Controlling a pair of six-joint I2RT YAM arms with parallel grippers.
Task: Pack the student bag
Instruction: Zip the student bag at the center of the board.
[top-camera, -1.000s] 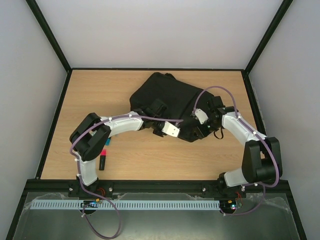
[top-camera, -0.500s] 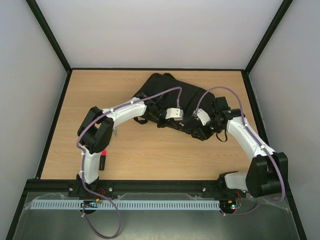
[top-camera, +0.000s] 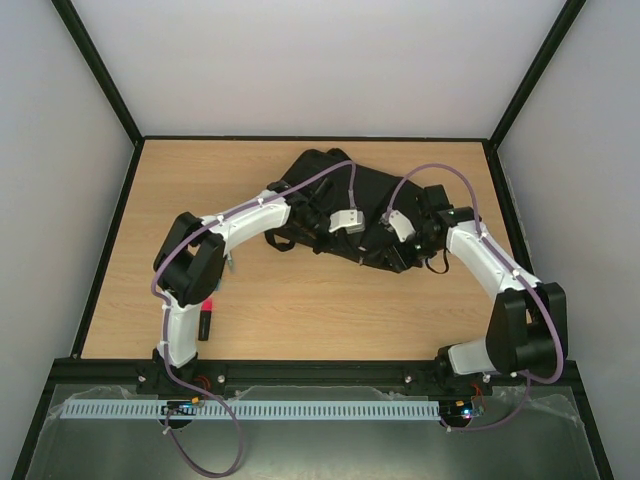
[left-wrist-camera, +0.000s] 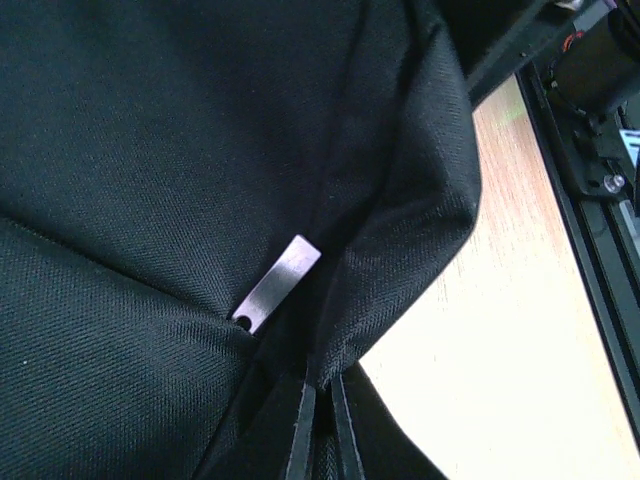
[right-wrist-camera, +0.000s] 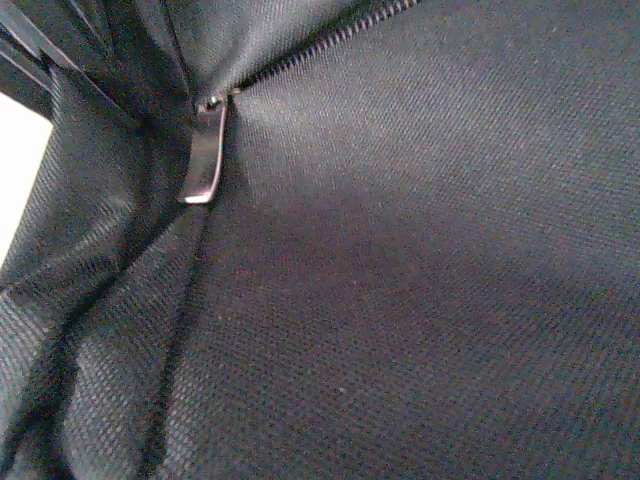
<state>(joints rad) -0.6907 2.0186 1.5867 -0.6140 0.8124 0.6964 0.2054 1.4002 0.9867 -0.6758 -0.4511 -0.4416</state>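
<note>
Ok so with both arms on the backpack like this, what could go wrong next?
The left end effector looks shut on a fold of the student bag, with the silver zip pull lying outside its grip, so pulling may drag the bag rather than open the zip. The pink highlighter lies by the left arm near its base; a swing back could knock it.

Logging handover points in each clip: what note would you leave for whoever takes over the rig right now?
Left gripper: shut, pinching a fold of the student bag beside a silver zip pull.
Right gripper: over the bag; jaws not visible.
Bag lies mid-table, far side; a pink-and-black marker lies on the table at the near left.
Done: nothing visibly packed. To do: open the bag, load the marker.
</note>
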